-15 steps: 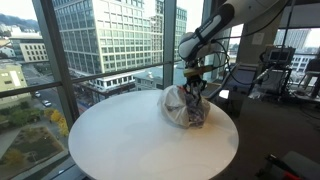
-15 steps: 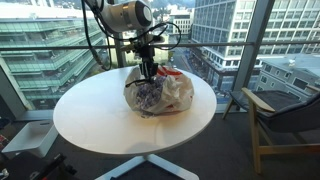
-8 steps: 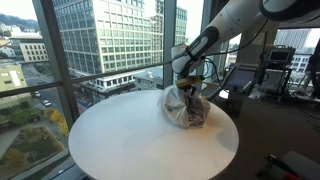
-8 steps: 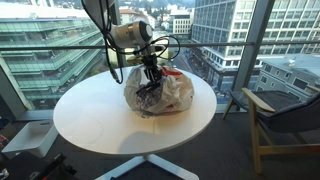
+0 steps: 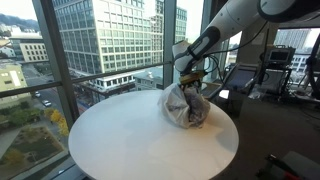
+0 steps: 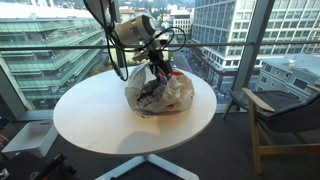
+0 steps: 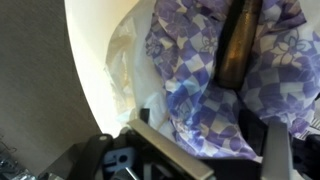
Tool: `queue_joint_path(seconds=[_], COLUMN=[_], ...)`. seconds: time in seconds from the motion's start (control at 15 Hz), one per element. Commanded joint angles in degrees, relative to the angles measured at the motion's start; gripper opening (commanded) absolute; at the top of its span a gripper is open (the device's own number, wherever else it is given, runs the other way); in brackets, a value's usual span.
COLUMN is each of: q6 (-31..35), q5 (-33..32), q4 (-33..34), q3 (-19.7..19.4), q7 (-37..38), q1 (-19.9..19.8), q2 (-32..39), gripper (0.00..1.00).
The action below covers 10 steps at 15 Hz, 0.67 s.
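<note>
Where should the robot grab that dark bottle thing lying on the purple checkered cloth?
The dark bottle is probably best gripped around the middle of its straight body, coming down from above with the jaws across its narrow width. It lies flat and lengthwise on the purple checkered cloth, and soft cloth shows on both of its long sides.

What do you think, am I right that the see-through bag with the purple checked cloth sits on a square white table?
Not quite. The table is round, not square, as both exterior views show. The rest is right: the table is white, and the see-through bag with the purple checked cloth sits on it.
</note>
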Motion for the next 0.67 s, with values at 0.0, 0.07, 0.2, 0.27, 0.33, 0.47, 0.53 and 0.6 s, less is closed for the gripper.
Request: queue_joint_path(seconds=[0.0,0.07,0.2,0.27,0.33,0.47,0.53,0.6], q6=[-11.22,-14.96,-19.08,-20.20,-20.14,-17.78,-18.15,-17.19], q5=[2.21,3.94,6.69,8.12,11.01,13.17,14.85,16.07], q4=[-1.82,-1.60,-2.32,-2.58,-3.01,-3.93,-3.60,-3.69], q3=[1.88,2.98,4.93,5.89,7.43,8.97,9.79,10.47], q7=[-3.90,-4.85,-7.29,-9.01,-11.97,-16.88,-19.45,-22.04], q1=[0.07,-0.40,-0.91,-1.21,-2.07,-2.64,-3.17,-3.63], q2=[-6.66,-7.78,-10.14,-10.96,-11.66,-11.92,-11.37,-10.91], gripper=[1.00,1.00,1.00,1.00,0.99,1.00,1.00,1.00])
